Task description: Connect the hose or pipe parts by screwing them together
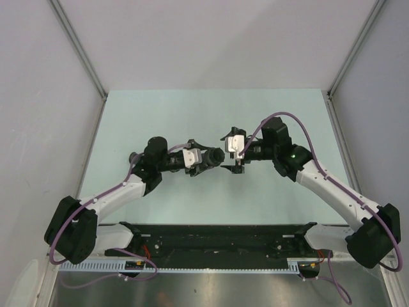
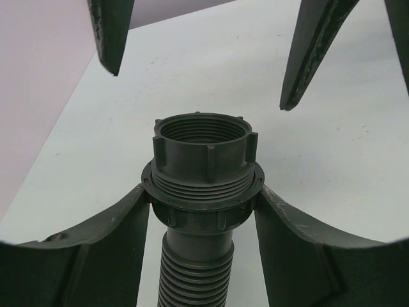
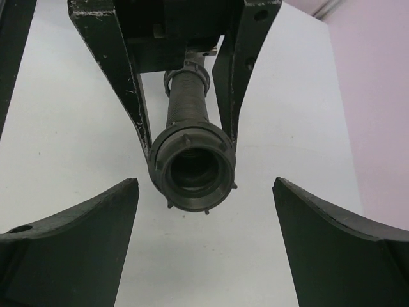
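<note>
Left wrist view: the ring nut [image 2: 203,148], black, ribbed outside and threaded inside its open mouth, sits on the threaded end of the corrugated tube [image 2: 195,275]; a few turns of thread show bare just under the nut, and under those lies the tube's wider collar [image 2: 204,208]; the left gripper [image 2: 203,192] is clamped on that collar, with a finger [image 2: 96,249] pressed against each side of it, right beneath the nut; the ridged body of the tube runs down from the nut between those fingers and out of the picture; beyond the nut the right gripper [image 2: 201,89] points back at it, its fingers [image 2: 110,32] spread well apart and touching nothing.

Right wrist view: the nut's open mouth faces the camera; the right gripper's own fingers [image 3: 77,249] stand wide to either side of the nut and clear of it; behind the nut the tube runs back between the left gripper's fingers [image 3: 121,83], which close on the collar just behind the nut.

Top external view: the nut and tube show only as one small dark shape, held above the pale green table [image 1: 192,115]; the left gripper is just left of the nut and the right gripper just right of it, the two pointing at each other.
</note>
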You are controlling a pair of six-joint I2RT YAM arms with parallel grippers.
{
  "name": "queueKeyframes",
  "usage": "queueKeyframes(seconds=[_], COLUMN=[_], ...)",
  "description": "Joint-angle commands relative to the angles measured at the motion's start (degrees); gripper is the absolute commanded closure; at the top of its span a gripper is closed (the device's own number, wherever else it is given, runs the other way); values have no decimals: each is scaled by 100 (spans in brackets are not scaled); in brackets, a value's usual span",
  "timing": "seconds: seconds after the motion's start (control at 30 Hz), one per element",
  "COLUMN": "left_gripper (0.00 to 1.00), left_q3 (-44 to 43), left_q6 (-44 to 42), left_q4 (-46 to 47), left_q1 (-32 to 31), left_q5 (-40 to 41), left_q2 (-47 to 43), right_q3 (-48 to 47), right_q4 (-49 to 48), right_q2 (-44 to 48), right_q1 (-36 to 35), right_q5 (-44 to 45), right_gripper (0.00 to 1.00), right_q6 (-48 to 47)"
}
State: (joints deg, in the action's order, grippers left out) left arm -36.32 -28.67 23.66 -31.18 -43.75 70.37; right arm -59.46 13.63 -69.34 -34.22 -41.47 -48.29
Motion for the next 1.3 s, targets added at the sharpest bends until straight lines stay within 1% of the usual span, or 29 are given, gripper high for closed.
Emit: queueKeyframes(seconds=[0.0, 0.03, 0.2, 0.27, 0.37, 0.47, 0.5, 0.53, 0.57, 0.6, 0.63, 0.67, 0.7, 0.73, 0.77, 0.8, 0.83, 0.87, 0.93, 0.97, 1.0, 1.03, 1.07, 1.17, 1.23, 1.27], left_gripper=[100, 100, 100, 100, 100, 100, 100, 100, 100, 100, 100, 100, 100, 100, 100, 99, 100, 100, 100, 100, 100, 100, 100, 100, 100, 100], left_q3=[-174, -174, -183, -192, -183, -192, -200, -201, -209, -218, -209, -192, -192, -183, -183, -183, -174, -165, -122, -121, -121, -139, -148, -157, -139, -122], left_q6=[80, 89, 63, 54, 19, 10, 10, -7, -16, -42, -104, -139, -165, -235, -262, -297, -332, -359, -429, -447, -464, -499, -500, -508, -491, -500], left_q4=[104, 95, 60, 51, 42, 33, 25, 33, 33, 33, 42, 42, 42, 42, 42, 42, 51, 60, 77, 86, 86, 104, 104, 121, 121, 113], left_q1=[59, 51, 59, 59, 59, 59, 59, 59, 59, 51, 51, 42, 24, 15, -19, -55, -81, -151, -204, -257, -283, -301, -353, -398, -407, -407], left_q5=[-573, -574, -626, -626, -609, -574, -565, -521, -477, -399, -189, -91, 40, 129, 338, 471, 603, 874, 1060, 1139, 1306, 1403, 1500, 1869, 2229, 2326], left_q2=[-102, -102, -93, -102, -120, -146, -146, -146, -138, -146, -164, -181, -199, -208, -208, -216, -217, -217, -208, -208, -190, -173, -146, -120, -146, -155], right_q3=[-92, -92, -101, -109, -127, -127, -127, -127, -127, -127, -127, -127, -127, -127, -127, -127, -127, -127, -127, -127, -127, -118, -118, -109, -109, -109], right_q4=[-9, 8, -202, -220, -185, -80, -88, -106, -263, -403, -596, -1068, -1290, -1562, -1956, -2161, -2345, -2617, -2734, -2647, -2498, -2314, -2208, -2600, -2794, -2891], right_q2=[-106, -141, -351, -396, -484, -536, -545, -554, -554, -563, -615, -668, -712, -765, -878, -932, -1002, -1107, -1239, -1283, -1371, -1415, -1468, -1644, -1627, -1592], right_q1=[-303, -348, -498, -533, -533, -533, -525, -533, -542, -542, -542, -542, -542, -533, -542, -542, -542, -533, -621, -656, -726, -753, -797, -1051, -1104, -1079], right_q5=[252, 471, 632, 562, 561, 518, 474, 465, 447, 447, 508, 570, 753, 816, 869, 921, 922, 974, 1526, 1746, 2209, 2405, 2468, 2425, 2355, 2337], right_gripper=[10, 10, 13, 16, 23, 39, 49, 54, 62, 66, 70, 76, 79, 81, 87, 88, 90, 90, 91, 89, 88, 87, 83, 68, 65, 54], right_q6=[-821, -892, -840, -814, -717, -585, -402, -252, -51, 247, 1016, 1589, 2091, 3227, 3778, 4340, 5625, 6186, 7373, 8370, 8876, 9368, 10069, 10559, 10884, 10937])
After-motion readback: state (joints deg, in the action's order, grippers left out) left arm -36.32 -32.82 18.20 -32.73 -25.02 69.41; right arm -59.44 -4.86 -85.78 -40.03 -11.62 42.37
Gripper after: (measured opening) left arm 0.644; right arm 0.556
